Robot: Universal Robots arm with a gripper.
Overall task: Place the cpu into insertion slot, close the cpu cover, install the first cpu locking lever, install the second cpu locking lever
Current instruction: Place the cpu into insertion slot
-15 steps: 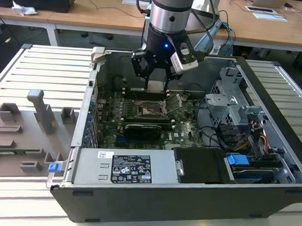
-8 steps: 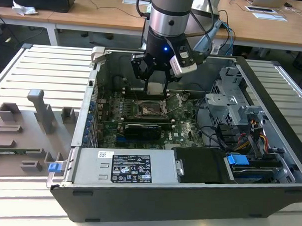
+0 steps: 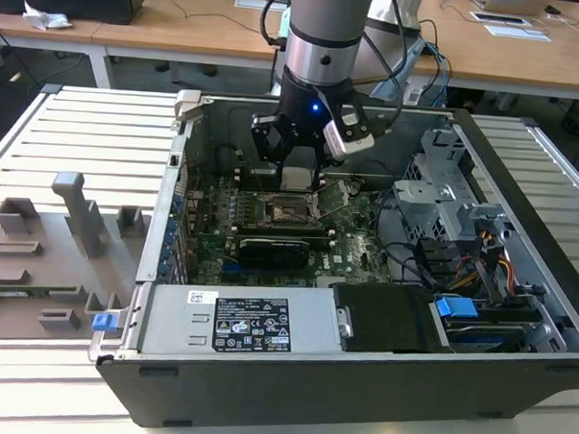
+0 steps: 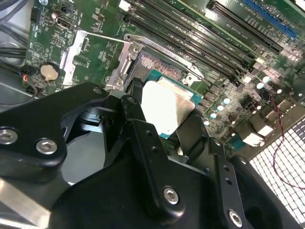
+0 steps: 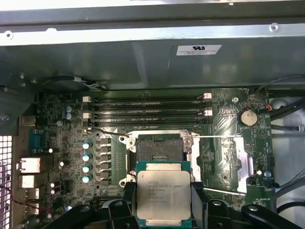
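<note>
Inside open grey sheet-metal computer case [image 3: 358, 398], above green circuit board [image 5: 52, 138]. Black two-finger gripper [image 3: 299, 179] clamped on opposite sides of the chip. Thin silver square-windowed cpu cover [image 5: 237, 162] swung open, just beside the socket. Black-rimmed square insertion slot [image 5: 158, 149] bare, pin field exposed. Small flat silvery-grey square cpu [image 5: 163, 198] held over the slot, not yet seated.

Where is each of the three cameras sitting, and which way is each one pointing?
Exterior view: off the arm, raised, looking down into the open computer case; shows the arm and end effector near the insertion slot.
First wrist view: on the wrist, looking along the fingers, which grip the cpu, at the motherboard.
Second wrist view: on the wrist, slanted past the end effector's black body.
Both wrist views share the cpu and insertion slot.
</note>
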